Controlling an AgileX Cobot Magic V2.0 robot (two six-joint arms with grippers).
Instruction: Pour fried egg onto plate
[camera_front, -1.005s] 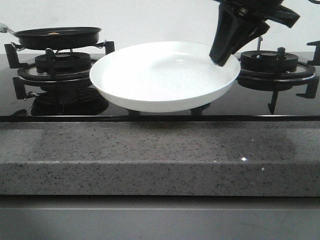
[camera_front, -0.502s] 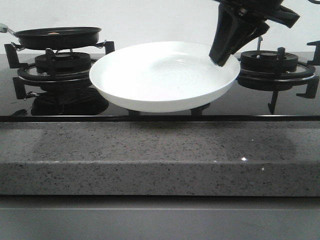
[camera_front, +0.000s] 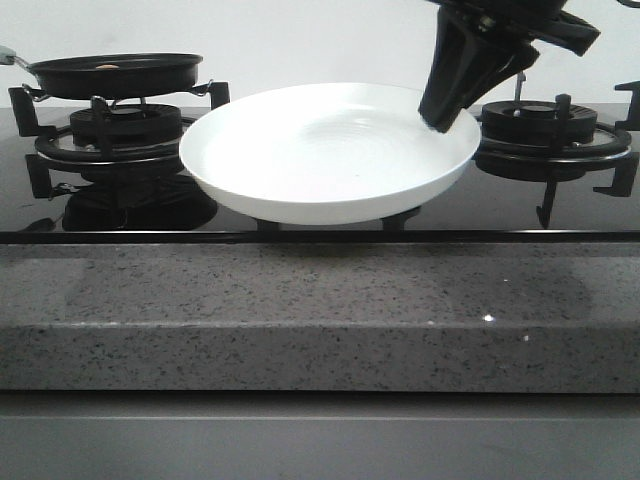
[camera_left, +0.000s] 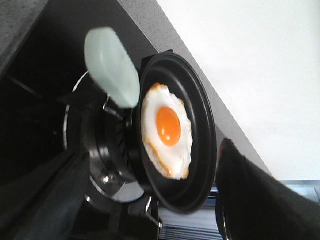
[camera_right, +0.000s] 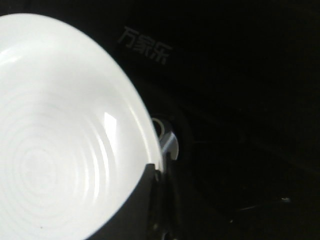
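- Fried egg (camera_left: 167, 131): lies flat inside the black frying pan (camera_left: 200, 150), orange yolk near the middle of the off-white; in the front view only a small sliver of it shows above the pan rim (camera_front: 107, 67).
- Frying pan: sits on the left burner (camera_front: 118, 128) of the black glass hob (camera_front: 560, 205); its pale green handle (camera_left: 111, 66) juts out past the rim.
- Plate (camera_front: 320, 150): white, glossy, with faint concentric rings; held above the hob between the two burners, tilted slightly, well apart from the pan and egg.
- Right gripper (camera_front: 442, 118): comes down from above with its fingers clamped on the plate's rim at the side toward the right burner (camera_front: 540, 130).
- Left gripper (camera_left: 150, 200): dark fingers (camera_left: 250, 195) stand wide apart on either side of the pan, touching nothing visible.
- Grey speckled stone counter (camera_front: 320, 320): fronts the hob.
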